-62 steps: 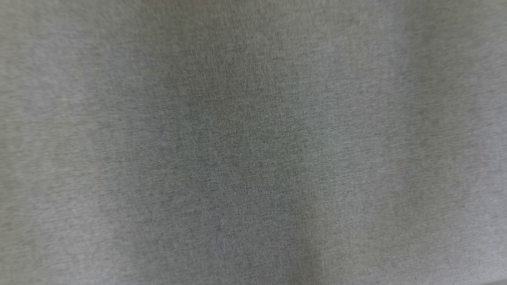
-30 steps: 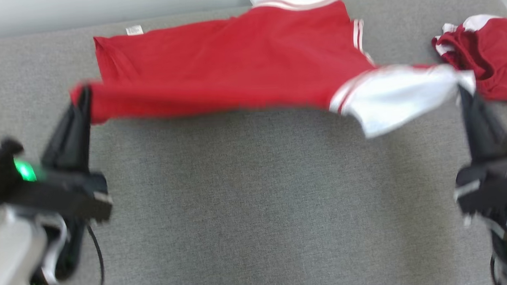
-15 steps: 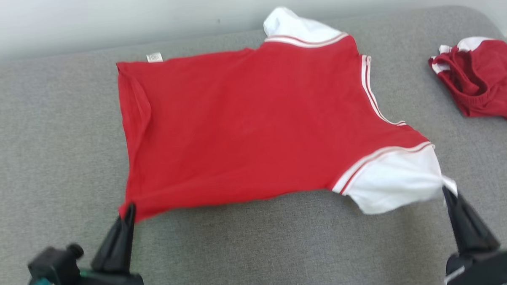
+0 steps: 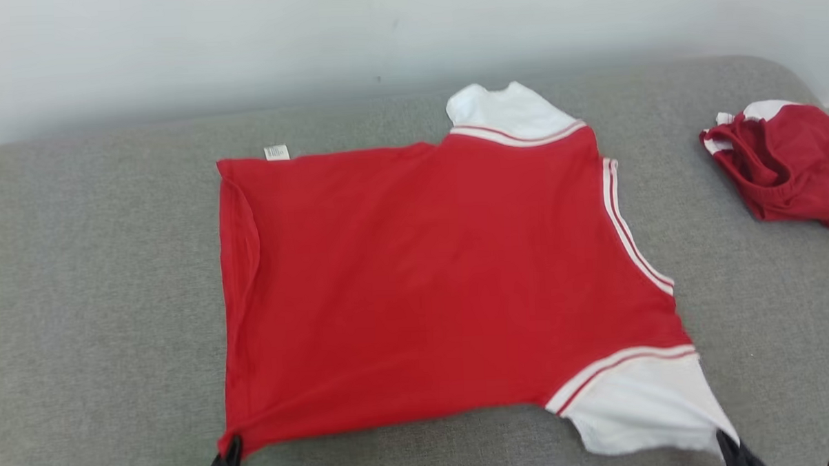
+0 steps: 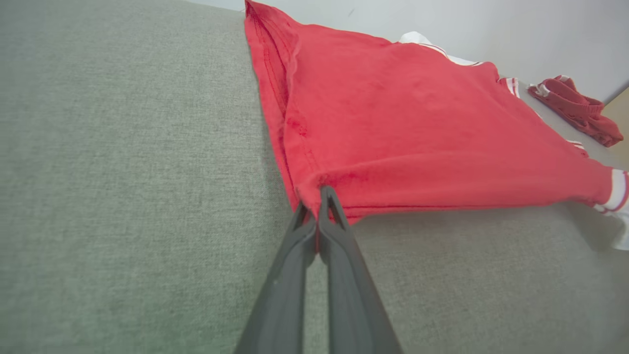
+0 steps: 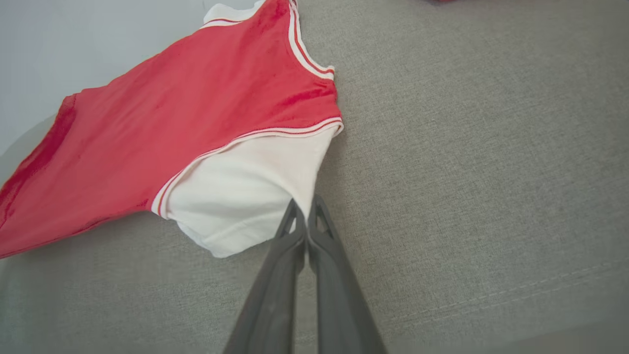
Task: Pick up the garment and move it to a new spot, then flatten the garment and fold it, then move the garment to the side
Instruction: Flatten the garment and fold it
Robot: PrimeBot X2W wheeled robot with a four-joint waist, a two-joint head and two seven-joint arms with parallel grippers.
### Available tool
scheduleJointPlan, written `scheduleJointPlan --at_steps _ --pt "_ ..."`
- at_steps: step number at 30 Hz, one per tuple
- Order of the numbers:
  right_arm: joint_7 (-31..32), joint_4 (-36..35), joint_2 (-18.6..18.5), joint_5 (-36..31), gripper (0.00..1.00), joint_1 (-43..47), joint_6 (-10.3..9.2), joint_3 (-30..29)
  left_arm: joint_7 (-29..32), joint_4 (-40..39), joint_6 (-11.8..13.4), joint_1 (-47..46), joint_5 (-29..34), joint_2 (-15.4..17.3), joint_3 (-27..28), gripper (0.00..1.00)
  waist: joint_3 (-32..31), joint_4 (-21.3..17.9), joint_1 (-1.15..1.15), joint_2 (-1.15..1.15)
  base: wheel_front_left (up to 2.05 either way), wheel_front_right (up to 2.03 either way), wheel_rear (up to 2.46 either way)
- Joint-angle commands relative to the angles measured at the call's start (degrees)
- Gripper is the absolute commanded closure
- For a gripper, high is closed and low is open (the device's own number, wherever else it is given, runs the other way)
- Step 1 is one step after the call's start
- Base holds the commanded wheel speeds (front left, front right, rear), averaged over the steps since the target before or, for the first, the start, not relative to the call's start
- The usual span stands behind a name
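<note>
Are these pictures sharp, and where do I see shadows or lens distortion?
Head view: sharp, evenly lit, soft shadow under the red T-shirt at its near hem. Left wrist view: the left gripper blurs toward the lens. Right wrist view: shadow beneath the white sleeve; bottom corners hazy.

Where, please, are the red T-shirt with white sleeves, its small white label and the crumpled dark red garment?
red T-shirt with white sleeves (image 4: 423, 281): head view, middle of the red body.
small white label (image 4: 276, 152): head view, centre of the tag.
crumpled dark red garment (image 4: 791, 171): head view, its red folds.
</note>
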Motion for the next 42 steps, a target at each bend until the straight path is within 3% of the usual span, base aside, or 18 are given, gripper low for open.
scheduleJointPlan --at_steps 1,10,19,30,42 --pt "0.2 0.2 0.0 0.2 1.0 1.1 -0.12 0.0 -0.2 0.5 -0.2 1.0 0.8 -0.3 0.9 1.0 -0.8 0.6 0.01 0.0 0.0 0.0 0.0" --pt "1.5 -0.1 0.4 1.1 1.0 8.1 -0.12 -0.1 -0.2 4.1 -2.7 3.3 3.5 -2.3 3.0 1.0 -1.7 2.1 0.01 0.0 0.0 0.0 0.0" --pt "0.1 0.6 1.1 1.6 1.0 6.2 -0.12 1.6 -0.2 4.8 -3.6 2.4 5.7 -3.6 3.9 1.0 -1.7 2.5 0.01 0.0 0.0 0.0 0.0" --pt "0.4 2.8 -3.9 3.4 1.0 -6.3 -0.12 4.1 0.6 -0.2 -2.9 1.1 8.7 -2.9 4.2 1.0 -0.9 2.2 0.01 0.0 0.0 0.0 0.0" --pt "-0.9 17.4 -9.3 4.3 1.0 -25.9 -0.12 7.8 2.8 1.2 -3.9 -7.1 9.6 -2.4 3.1 1.0 0.9 3.5 0.01 0.0 0.0 0.0 0.0"
